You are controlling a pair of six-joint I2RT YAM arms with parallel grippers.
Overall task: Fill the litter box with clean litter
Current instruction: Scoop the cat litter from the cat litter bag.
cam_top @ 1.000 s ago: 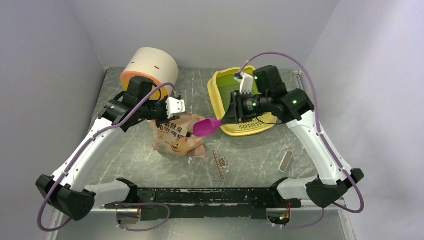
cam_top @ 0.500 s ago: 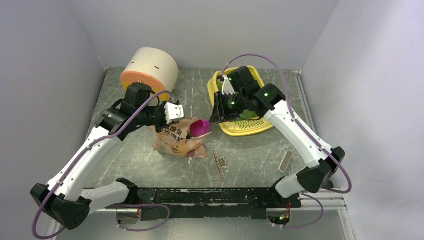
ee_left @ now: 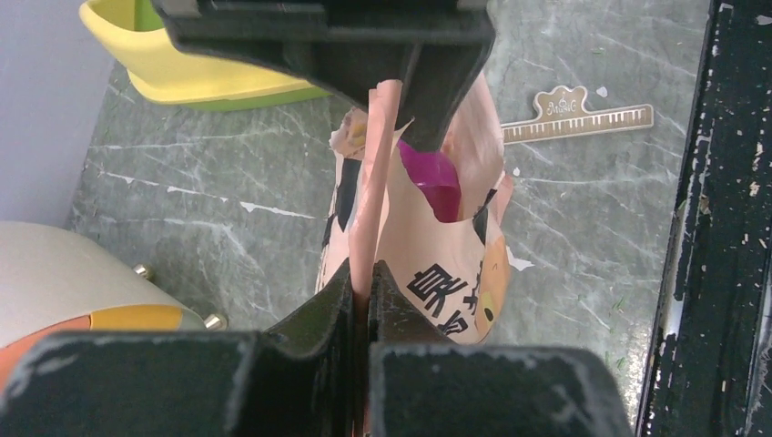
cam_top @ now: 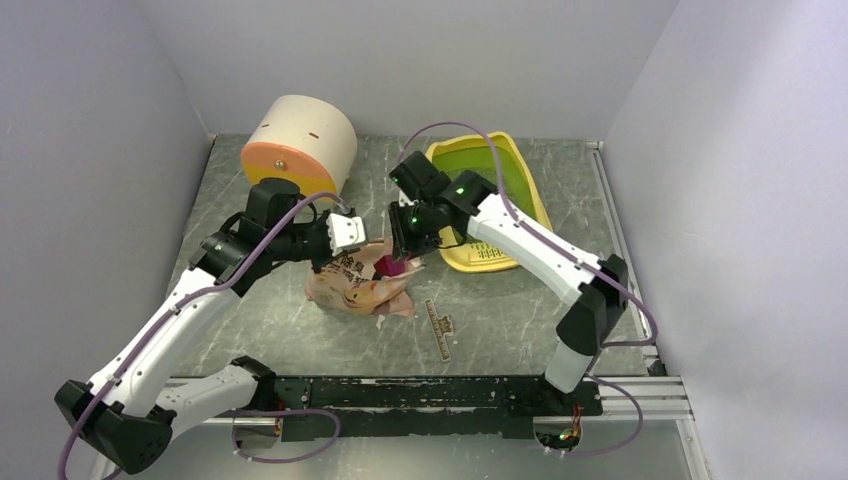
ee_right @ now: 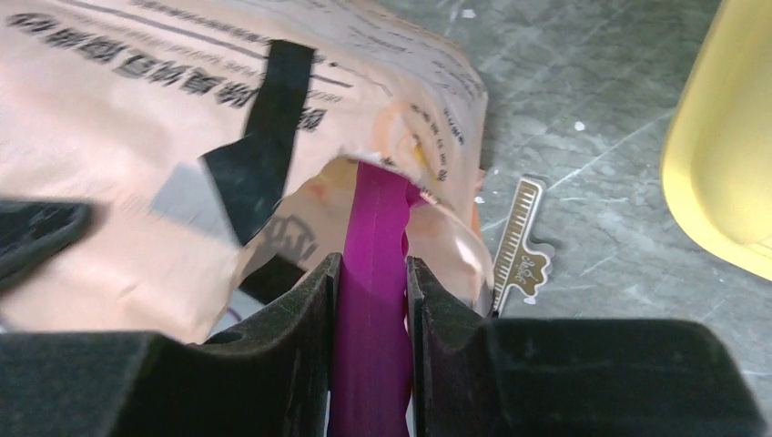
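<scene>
The yellow litter box (cam_top: 480, 258) with its lime-green pan stands at the back right and shows as a yellow edge (ee_left: 182, 77) (ee_right: 728, 155) in both wrist views. The pink printed bag (cam_top: 355, 285) stands left of it. My left gripper (cam_top: 345, 232) (ee_left: 361, 273) is shut on the bag's (ee_left: 446, 273) upper edge, holding the mouth apart. My right gripper (cam_top: 405, 245) (ee_right: 371, 269) is shut on the handle of the magenta scoop (ee_right: 373, 228). The scoop's bowl (cam_top: 392, 266) (ee_left: 432, 177) is down inside the bag's (ee_right: 137, 137) mouth. I cannot make out any clean litter.
A cream-and-orange cylinder (cam_top: 300, 140) stands at the back left, behind the left arm. A brown ruler-shaped tag (cam_top: 438, 328) (ee_left: 583, 118) (ee_right: 519, 246) lies on the grey marbled table in front of the bag. A black rail (cam_top: 420, 390) runs along the near edge. Walls close in on three sides.
My right arm has swung left from over the litter box, and the scoop has gone from beside the bag into its mouth. The left gripper has kept its hold on the bag.
</scene>
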